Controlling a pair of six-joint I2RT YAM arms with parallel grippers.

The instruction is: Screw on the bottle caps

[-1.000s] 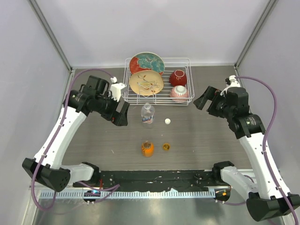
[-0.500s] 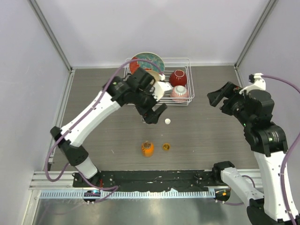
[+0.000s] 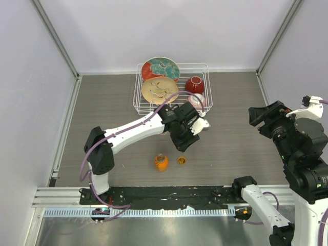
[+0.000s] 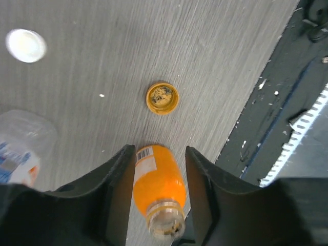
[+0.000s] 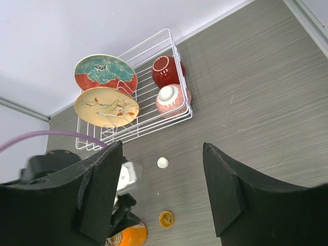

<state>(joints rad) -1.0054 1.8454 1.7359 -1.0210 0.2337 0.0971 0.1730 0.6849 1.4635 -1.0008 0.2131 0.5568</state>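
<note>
The squat orange bottle (image 3: 161,162) stands uncapped on the table, and in the left wrist view the bottle (image 4: 156,179) shows from above between my fingers. My left gripper (image 3: 183,142) hovers just behind and right of it, open (image 4: 160,151), touching nothing. The orange cap (image 4: 162,98) lies upside down beside the bottle (image 3: 181,160). The white cap (image 4: 25,45) lies further back (image 5: 162,162). The clear bottle (image 4: 20,143) sits at the left edge of the wrist view; my left arm hides it from above. My right gripper (image 3: 260,119) is raised at the right, open (image 5: 161,148) and empty.
A white wire rack (image 3: 204,67) at the back holds two plates (image 3: 160,69), a red bowl (image 3: 195,84) and a pink bowl (image 5: 172,98). The dark mounting rail (image 3: 169,195) runs along the near edge. Grey walls close in both sides.
My left arm swung from beside the rack to the right and forward, over the caps and orange bottle, its jaws narrowing. My right arm drew back to the right, jaws narrowing a little.
</note>
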